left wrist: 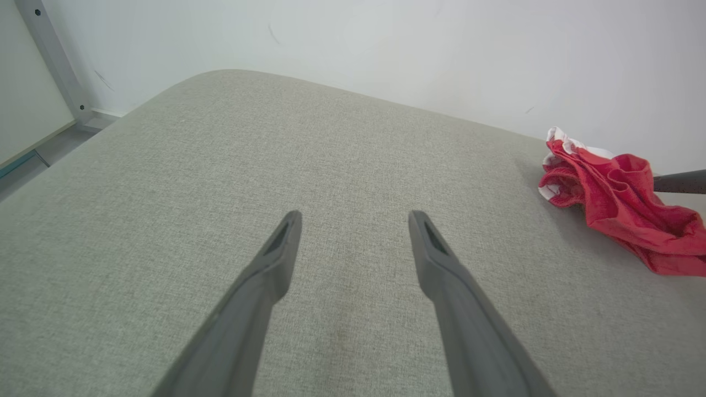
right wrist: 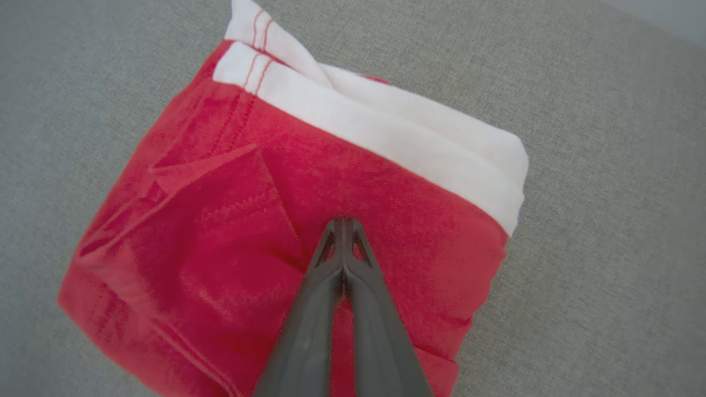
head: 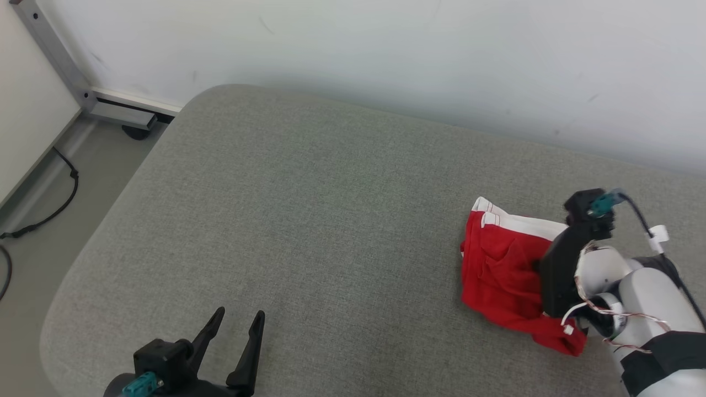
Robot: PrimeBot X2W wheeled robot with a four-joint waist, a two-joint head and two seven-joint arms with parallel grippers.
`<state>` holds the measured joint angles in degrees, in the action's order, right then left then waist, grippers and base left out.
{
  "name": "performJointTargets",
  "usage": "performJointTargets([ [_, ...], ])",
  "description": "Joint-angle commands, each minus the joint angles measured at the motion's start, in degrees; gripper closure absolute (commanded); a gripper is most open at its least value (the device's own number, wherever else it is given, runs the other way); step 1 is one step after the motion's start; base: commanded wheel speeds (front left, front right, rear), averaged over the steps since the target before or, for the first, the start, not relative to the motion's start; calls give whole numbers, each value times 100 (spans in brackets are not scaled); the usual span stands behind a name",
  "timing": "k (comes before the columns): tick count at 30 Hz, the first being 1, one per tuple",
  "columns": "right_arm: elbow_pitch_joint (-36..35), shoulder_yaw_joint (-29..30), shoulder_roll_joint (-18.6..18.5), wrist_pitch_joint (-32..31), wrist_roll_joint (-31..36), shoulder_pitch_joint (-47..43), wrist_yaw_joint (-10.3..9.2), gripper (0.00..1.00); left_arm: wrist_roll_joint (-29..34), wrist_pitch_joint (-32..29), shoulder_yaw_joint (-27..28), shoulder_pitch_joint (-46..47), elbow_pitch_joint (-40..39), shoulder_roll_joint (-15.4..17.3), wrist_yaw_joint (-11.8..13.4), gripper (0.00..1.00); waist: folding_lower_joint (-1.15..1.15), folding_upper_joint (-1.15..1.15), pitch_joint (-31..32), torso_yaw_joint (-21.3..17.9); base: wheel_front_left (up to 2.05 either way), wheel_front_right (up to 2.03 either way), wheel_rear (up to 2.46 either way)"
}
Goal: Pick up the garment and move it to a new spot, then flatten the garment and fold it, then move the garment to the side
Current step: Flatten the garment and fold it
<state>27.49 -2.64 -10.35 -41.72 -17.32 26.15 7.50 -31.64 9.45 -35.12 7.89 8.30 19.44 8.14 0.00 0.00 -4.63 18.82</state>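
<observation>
The right jaws were shut tight, tips together, at the middle of the red garment (right wrist: 209,231). No cloth showed between them, so I could not tell whether they pinched a fold and held it up. The garment, shorts by the look of it, was in a rough, folded bundle with its white waistband (right wrist: 397,143) doubled along one edge. It was at the right side of the grey padded surface (head: 309,220), near the wall (head: 386,49). The left jaws stood wide open and empty over bare padding, well apart from the garment. The cloth looked light, soft and limp, likely to sag and come unfolded if lifted by a single layer. The thick waistband, or a pinch through all layers at an edge, seemed the surest hold.
</observation>
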Motion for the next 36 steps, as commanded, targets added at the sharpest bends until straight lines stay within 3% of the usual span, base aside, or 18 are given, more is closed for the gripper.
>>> performJointTargets([
  [1, 23, -29, 15, -25, -55, 35, -5, 100, -56, 39, 17, 85, 16, 4, 10, 0, 0, 0, -23, 29, 0, 0, 0],
  [17, -415, -1302, -27, -542, -527, -246, -5, 100, -121, 130, 12, 83, 131, -17, 30, 0, 0, 0, 85, -15, 0, 0, 0],
  [36, -803, -1643, 136, -605, -686, -545, -5, 100, -169, 94, -39, 100, 109, 31, 76, 0, 0, 0, 205, -22, 0, 0, 0],
])
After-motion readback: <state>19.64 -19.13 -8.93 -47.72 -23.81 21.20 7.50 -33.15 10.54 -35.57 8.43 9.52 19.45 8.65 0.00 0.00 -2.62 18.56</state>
